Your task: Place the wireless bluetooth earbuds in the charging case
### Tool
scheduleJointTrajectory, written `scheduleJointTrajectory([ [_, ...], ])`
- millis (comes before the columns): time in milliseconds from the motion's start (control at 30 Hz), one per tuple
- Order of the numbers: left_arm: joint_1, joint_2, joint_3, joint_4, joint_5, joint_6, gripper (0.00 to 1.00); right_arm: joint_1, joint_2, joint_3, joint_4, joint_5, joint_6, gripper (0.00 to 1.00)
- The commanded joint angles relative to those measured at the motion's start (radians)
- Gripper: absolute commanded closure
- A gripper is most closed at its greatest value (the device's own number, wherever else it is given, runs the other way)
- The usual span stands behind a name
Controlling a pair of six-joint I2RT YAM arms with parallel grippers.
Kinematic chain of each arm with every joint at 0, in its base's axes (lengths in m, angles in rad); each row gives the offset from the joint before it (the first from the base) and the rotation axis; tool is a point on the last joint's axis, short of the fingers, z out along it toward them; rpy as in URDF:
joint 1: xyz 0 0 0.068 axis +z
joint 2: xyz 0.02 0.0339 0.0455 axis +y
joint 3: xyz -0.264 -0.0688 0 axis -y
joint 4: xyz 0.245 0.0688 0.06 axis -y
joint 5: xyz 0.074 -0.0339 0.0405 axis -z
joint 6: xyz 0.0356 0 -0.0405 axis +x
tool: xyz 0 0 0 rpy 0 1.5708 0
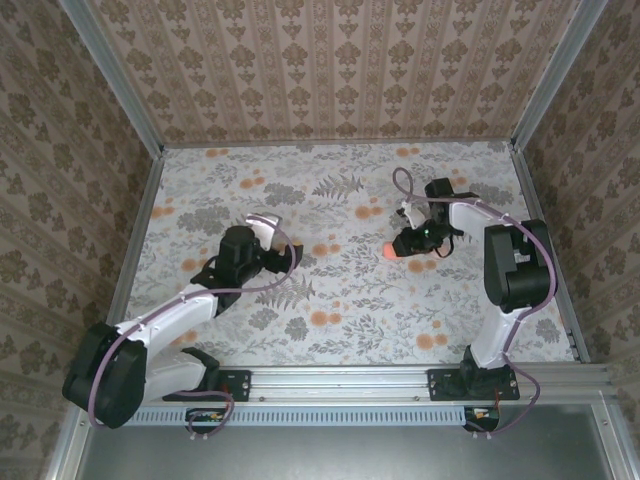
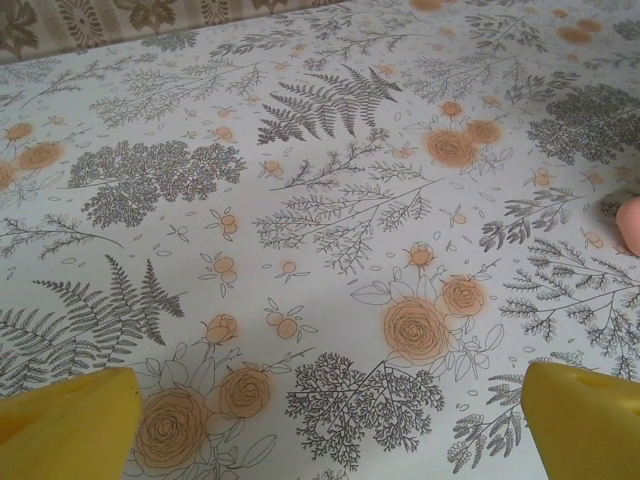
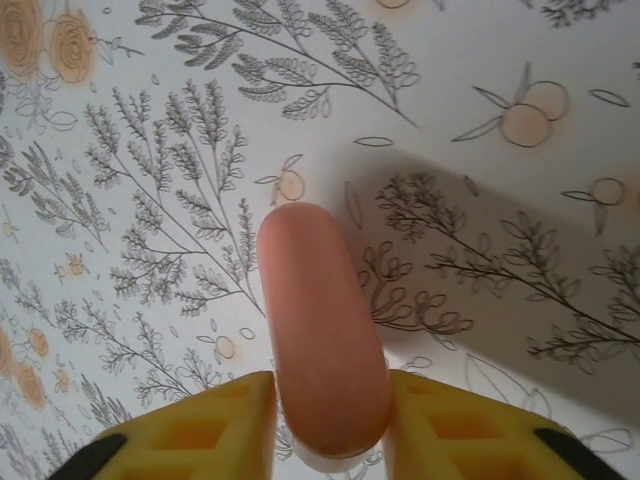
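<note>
**Case being let go by your right hand; left hand open and free**

Your right hand [image 1: 405, 247] is opening to let go of the salmon-pink plastic pebble-shaped charging case [image 3: 320, 320]. It still has the case near one end between its yellow pads [image 3: 215, 425]. The case's long axis runs straight out from between those pads, so most of its body projects beyond the fingertips. In the top view that free end points left, toward the middle of the floral-printed worktop [image 1: 340, 310] and toward your other arm. The hand's low height suggests the case is at or just above the worktop, but treat that as a reading, not a certainty.

Your left hand [image 2: 322, 425] is spread wide with nothing between its pads, raised well over the worktop left of centre. From its wrist camera the pink end of the case sits at the far right edge. The case therefore lies ahead and to the right of that hand, and apart from it.

The coming move turns on this: the right arm is letting go of the case, the left arm is free, and the case's free end faces it. You see the shell edge-on, smooth and rounded. You cannot tell where the hinge lies, or whether the small salmon-pink earbuds are already inside.

The case is probably left shut on the worktop next, with both hands drawing back. A smooth shell may pivot or slip when pushed.
</note>
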State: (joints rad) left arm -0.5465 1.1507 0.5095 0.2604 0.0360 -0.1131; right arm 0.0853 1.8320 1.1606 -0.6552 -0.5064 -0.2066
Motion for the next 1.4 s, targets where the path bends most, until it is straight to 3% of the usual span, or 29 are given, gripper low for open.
scheduleJointTrajectory([
  [0, 0.021, -0.012, 0.042, -0.029, -0.016, 0.004, 0.02, -0.017, 0.01, 0.026, -0.003, 0.027, -0.011, 0.59],
  [100, 0.046, -0.034, 0.065, -0.063, -0.036, 0.03, 0.01, -0.032, -0.01, 0.04, -0.004, 0.039, -0.014, 0.51],
  [333, 0.181, -0.088, 0.118, -0.142, -0.145, 0.109, 0.0, -0.085, -0.15, 0.044, 0.061, 0.1, -0.01, 0.45],
  [533, 0.322, -0.112, 0.073, -0.112, -0.281, 0.129, 0.0, -0.12, -0.386, -0.205, 0.479, 0.195, 0.108, 0.28],
  [567, 0.342, -0.114, 0.054, -0.09, -0.286, 0.136, 0.0, -0.122, -0.412, -0.246, 0.536, 0.213, 0.128, 0.24],
  [600, 0.36, -0.119, 0.027, -0.059, -0.29, 0.144, 0.0, -0.124, -0.432, -0.302, 0.61, 0.24, 0.146, 0.0],
  [900, 0.422, -0.082, -0.168, 0.238, -0.322, 0.153, 0.0, -0.13, -0.566, -0.697, 1.159, 0.487, 0.289, 0.0],
  [1133, 0.429, 0.081, -0.208, 0.43, -0.306, 0.153, 0.0, -0.13, -0.526, -0.797, 1.366, 0.539, 0.297, 0.0],
  [1267, 0.43, 0.208, -0.224, 0.662, -0.265, 0.202, 0.0, -0.13, -0.484, -0.81, 1.452, 0.533, 0.291, 0.0],
  [1367, 0.431, 0.374, -0.232, 0.838, -0.24, 0.223, 0.0, -0.12, -0.361, -0.833, 1.61, 0.485, 0.271, 0.0],
])
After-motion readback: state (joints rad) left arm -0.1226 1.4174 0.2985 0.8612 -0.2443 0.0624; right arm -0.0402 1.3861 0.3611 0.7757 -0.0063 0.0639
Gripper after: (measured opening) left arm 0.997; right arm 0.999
